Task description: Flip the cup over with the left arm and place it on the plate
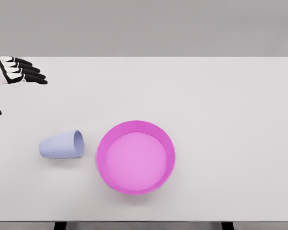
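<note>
Just left of the plate, the cup lies on its side on the white tabletop, its open mouth turned toward the plate's rim and its closed base pointing away. A narrow strip of bare surface separates cup and plate; they do not touch. The plate is pink, round, with a raised wall, and nothing rests in it. Up and well to the left of the plate, at the picture's edge, the left robot hand hovers with its dark fingers stretched out straight and slightly fanned, gripping nothing; a thumb tip shows lower at the same edge. The right arm is out of sight. By the look of it, the task sits at its first step: the reach toward the cup is not yet made, and the hand is well apart from it. The next move probably calls for bringing the hand down toward the cup's side, closing the fingers around its body, then turning it upright. Care seems needed, since a cup lying like this may roll when nudged, and the plate's wall must be cleared before setting it inside.
</note>
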{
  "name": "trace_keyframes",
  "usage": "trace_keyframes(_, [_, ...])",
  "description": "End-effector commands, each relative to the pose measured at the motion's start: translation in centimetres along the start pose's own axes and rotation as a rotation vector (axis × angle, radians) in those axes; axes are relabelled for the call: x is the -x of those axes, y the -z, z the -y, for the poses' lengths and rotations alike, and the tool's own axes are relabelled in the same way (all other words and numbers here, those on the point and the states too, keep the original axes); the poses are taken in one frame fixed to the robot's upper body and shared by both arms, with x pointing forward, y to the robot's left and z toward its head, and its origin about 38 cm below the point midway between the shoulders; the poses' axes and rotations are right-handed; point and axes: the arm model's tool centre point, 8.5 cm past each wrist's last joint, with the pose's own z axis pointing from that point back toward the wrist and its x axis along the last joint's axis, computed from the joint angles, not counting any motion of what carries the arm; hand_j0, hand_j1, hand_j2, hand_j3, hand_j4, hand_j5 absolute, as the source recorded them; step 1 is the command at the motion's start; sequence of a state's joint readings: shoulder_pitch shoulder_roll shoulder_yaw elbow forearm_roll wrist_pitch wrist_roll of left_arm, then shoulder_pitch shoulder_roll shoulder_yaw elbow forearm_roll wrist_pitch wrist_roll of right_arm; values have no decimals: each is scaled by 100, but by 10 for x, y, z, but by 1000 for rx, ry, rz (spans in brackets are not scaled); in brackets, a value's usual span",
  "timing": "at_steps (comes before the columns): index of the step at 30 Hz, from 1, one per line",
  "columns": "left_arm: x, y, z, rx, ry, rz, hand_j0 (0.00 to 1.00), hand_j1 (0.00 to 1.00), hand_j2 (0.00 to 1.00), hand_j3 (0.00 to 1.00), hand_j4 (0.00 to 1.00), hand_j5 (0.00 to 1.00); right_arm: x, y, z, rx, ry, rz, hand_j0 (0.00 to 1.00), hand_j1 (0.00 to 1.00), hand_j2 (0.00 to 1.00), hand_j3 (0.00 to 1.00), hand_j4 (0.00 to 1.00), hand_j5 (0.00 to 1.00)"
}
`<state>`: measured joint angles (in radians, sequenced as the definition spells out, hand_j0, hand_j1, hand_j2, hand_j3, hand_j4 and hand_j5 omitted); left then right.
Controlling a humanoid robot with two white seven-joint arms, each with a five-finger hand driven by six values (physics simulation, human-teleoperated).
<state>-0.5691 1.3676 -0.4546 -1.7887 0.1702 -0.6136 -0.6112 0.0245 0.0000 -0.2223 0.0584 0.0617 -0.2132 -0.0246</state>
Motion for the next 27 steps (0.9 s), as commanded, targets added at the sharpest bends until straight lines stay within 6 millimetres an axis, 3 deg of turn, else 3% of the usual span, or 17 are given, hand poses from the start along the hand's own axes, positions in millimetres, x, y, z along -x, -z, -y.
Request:
trace_keyframes(1, [-2, 9, 2, -46, -64, 47, 100, 100, 100, 100, 100, 100, 0, 0, 0, 0, 0, 0, 100, 100, 100, 100, 100, 100])
trace_keyframes(5, [3, 9, -7, -203, -427, 97, 100, 100, 100, 100, 100, 100, 0, 0, 0, 0, 0, 0, 100, 100, 100, 100, 100, 100])
trace_keyframes(11, [-12, 10, -9, -241, -329, 237, 100, 100, 100, 100, 100, 100, 0, 0, 0, 0, 0, 0, 100, 100, 100, 100, 100, 100])
trace_keyframes(13, [-12, 27, 4, -246, -386, 271, 100, 100, 100, 100, 100, 100, 1, 0, 0, 0, 0, -1, 100, 100, 100, 100, 100, 100])
trace_keyframes(17, [3, 66, 35, -171, -651, 141, 100, 100, 100, 100, 100, 100, 0, 0, 0, 0, 0, 0, 100, 100, 100, 100, 100, 100])
trace_keyframes(22, [16, 62, 49, -88, -727, -19, 100, 100, 100, 100, 100, 100, 0, 0, 0, 0, 0, 0, 100, 100, 100, 100, 100, 100])
trace_keyframes(27, [10, 79, 55, -105, -760, 44, 100, 100, 100, 100, 100, 100, 0, 0, 0, 0, 0, 0, 100, 100, 100, 100, 100, 100])
